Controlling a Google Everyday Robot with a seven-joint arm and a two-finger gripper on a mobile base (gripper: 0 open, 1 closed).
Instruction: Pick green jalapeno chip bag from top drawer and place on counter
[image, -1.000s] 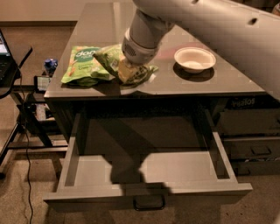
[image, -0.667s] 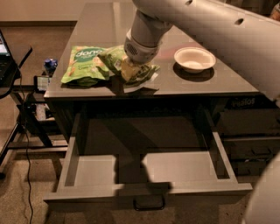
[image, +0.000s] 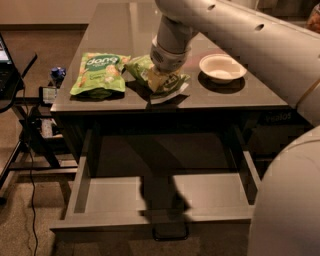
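Note:
The green jalapeno chip bag (image: 173, 85), olive-green and crinkled with a whitish end seam, lies on the counter (image: 125, 30) near its front edge. My gripper (image: 161, 76) comes down from the upper right and sits on top of the bag, touching it. The top drawer (image: 115, 196) is pulled wide open below the counter. Its flat grey bottom is bare, and its small loop handle (image: 170, 233) is at the front.
A brighter green bag with a white logo (image: 99, 74) lies just left of the jalapeno bag. A white bowl (image: 222, 67) sits to its right. My arm's bulk (image: 287, 200) fills the lower right. A stand with cables (image: 30, 125) and a blue object (image: 57, 74) are at the left.
The gripper stays on the bag but has moved a little to the right and lower. More of my arm's bulk now shows at the lower right.

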